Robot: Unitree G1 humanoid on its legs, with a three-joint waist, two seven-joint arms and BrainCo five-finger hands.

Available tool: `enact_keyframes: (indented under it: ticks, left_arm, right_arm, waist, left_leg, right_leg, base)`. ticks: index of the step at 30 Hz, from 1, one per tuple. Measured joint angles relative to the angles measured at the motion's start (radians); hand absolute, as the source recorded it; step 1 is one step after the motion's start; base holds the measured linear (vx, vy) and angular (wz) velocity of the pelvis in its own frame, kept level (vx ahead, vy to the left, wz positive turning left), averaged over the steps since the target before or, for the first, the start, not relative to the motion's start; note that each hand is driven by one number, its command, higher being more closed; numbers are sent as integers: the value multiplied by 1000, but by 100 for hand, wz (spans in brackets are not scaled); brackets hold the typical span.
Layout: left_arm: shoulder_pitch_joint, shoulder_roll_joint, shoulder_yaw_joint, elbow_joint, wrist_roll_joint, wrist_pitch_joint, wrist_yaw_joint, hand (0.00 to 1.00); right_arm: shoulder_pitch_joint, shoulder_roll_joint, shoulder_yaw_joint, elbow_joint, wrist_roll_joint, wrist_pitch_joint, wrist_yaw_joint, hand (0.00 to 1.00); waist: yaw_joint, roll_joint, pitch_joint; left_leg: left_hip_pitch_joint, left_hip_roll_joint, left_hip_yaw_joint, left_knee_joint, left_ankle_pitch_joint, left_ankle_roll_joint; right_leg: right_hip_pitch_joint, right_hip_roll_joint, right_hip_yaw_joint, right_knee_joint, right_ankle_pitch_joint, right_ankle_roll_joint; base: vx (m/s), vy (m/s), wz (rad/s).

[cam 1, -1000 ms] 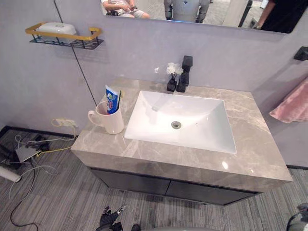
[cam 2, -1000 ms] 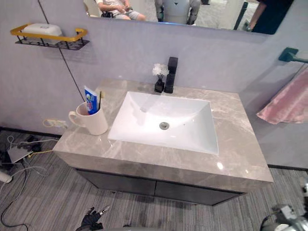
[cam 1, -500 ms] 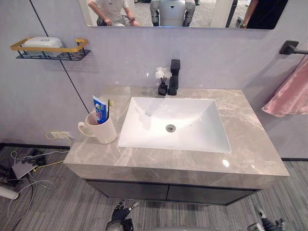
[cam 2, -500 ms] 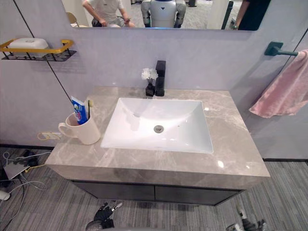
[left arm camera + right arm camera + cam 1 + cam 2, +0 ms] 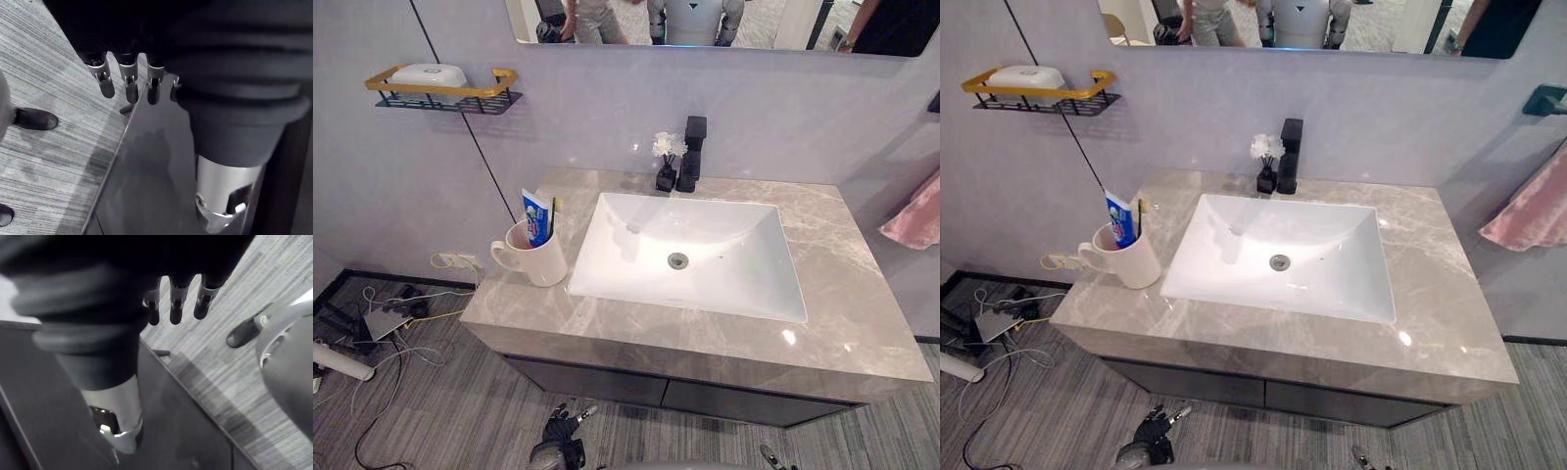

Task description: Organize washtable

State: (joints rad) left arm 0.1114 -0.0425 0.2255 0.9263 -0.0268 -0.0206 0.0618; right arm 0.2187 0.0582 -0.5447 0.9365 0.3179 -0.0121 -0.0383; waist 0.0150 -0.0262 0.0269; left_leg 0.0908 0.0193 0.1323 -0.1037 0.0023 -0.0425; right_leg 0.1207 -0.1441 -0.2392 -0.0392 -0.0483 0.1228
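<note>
Far left on the wall: a black wire shelf (image 5: 445,97) w/ a yellow rail, and a white box (image 5: 429,74) lies on it. Lower on the same wall is a white socket (image 5: 450,260).

Next comes the washtable top (image 5: 867,294), a grey marble-look slab. On its left end a white mug (image 5: 538,264) stands upright, handle turned to the left, just beside the left rim of the basin; I cannot tell if they touch. Inside the mug are a blue-white toothpaste tube (image 5: 537,216) and a toothbrush (image 5: 553,211). Both stick out at the top and lean a bit. Neither hand is near them.

The left hand (image 5: 128,84) hangs low, below the top, in front of the dark cabinet front (image 5: 597,377). Its fingers are straight, a little apart, pointing to the floor, w/ nothing in them.

Centre: a white rectangular basin (image 5: 734,235) is sunk in the top, w/ a metal drain (image 5: 677,260) approx. in its middle. Behind it, at the back edge, a small black vase (image 5: 665,176) w/ white flowers stands close beside the black faucet (image 5: 691,152), which is on its right. A mirror (image 5: 754,24) is above on the wall.

The right hand (image 5: 176,303) is also low by the cabinet front, fingers straight and side by side, pointing down, holding nothing.

Far right: a pink towel (image 5: 913,215) hangs by the wall, under a black holder (image 5: 1545,98).
</note>
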Motion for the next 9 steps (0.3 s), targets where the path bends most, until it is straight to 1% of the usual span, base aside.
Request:
enact_keyframes:
  ticks: [3, 7, 9]
  left_arm:
    - [-3, 17, -2, 10, 0, 0, -12, 0]
    - [-5, 36, -18, 20, 0, 1, -16, 0]
    - [-4, 53, -18, 40, 0, 1, -16, 0]
  right_arm:
    - [-29, 0, 14, 37, -37, 2, 6, 0]
    - [-62, -9, 19, 68, -56, 2, 17, 0]
    - [-67, -14, 47, 72, -63, 2, 18, 0]
  waist:
    - [0, -1, 9]
    - [0, -4, 32]
    - [0, -5, 34]
  left_leg:
    - [-2, -2, -16, 0, 0, 0]
    - [0, -4, -23, 0, 0, 0]
    - [-1, -4, -24, 0, 0, 0]
  right_leg:
    - [3, 0, -7, -1, -4, 1]
    - [15, 0, -16, -11, -4, 1]
    - [17, 1, -18, -15, -4, 1]
  base:
    - [18, -22, 9]
    - [2, -20, 8]
    - [0, 0, 0]
